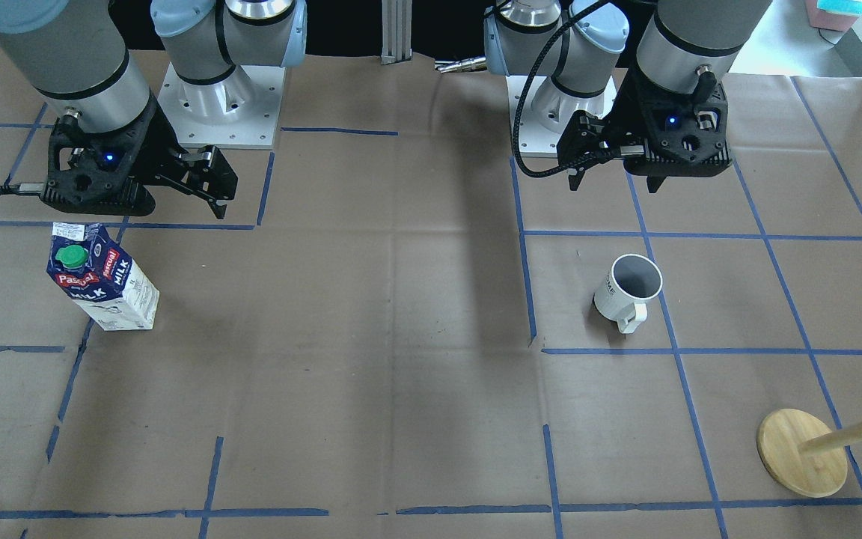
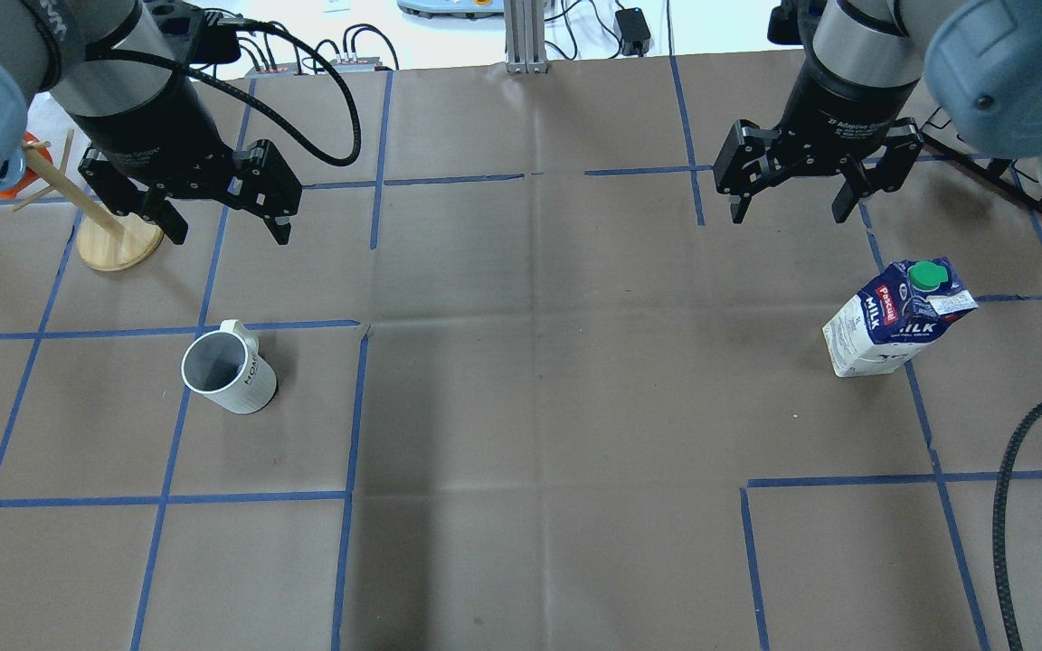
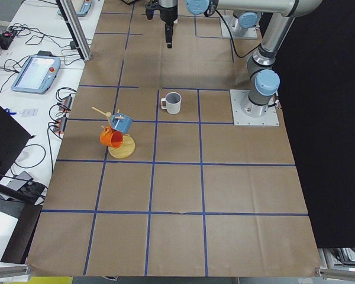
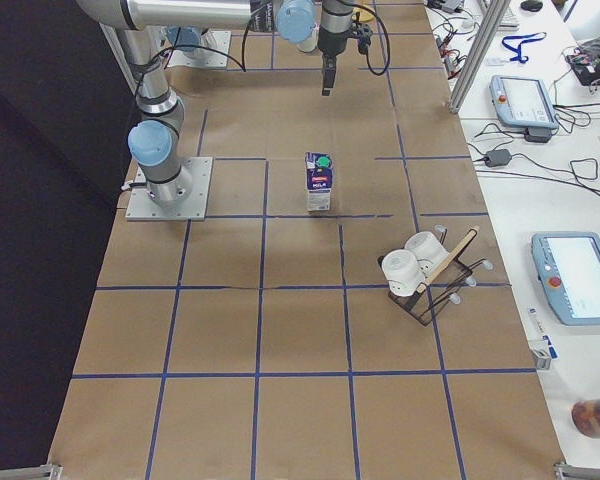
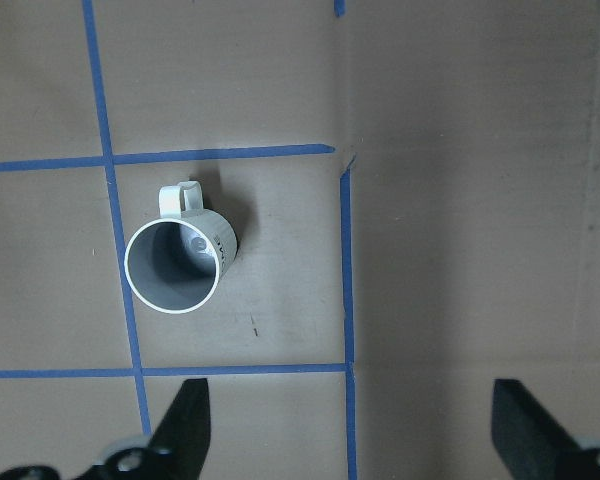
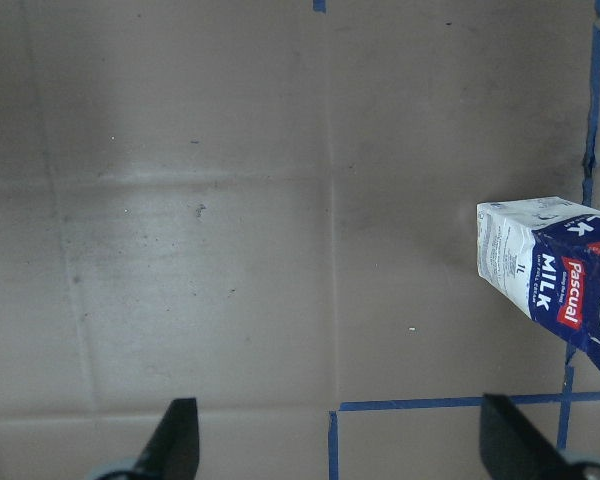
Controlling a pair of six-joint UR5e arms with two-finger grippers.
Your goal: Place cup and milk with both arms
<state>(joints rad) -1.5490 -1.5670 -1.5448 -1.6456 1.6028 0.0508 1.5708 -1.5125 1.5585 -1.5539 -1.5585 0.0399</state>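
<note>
The left gripper [image 2: 230, 233] and right gripper [image 2: 788, 215] hover with jaws spread, both empty. The cup [image 2: 230, 368] stands upright on the table [image 2: 539, 407] near the left one, the milk [image 2: 896, 316] near the right

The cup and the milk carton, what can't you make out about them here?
Cup lettering: overhead view, it curves round the side, so only part reads; unreadable elsewhere.
Milk cap: right wrist view, cut off by the right edge.
Milk small print: too small in every view.
</note>
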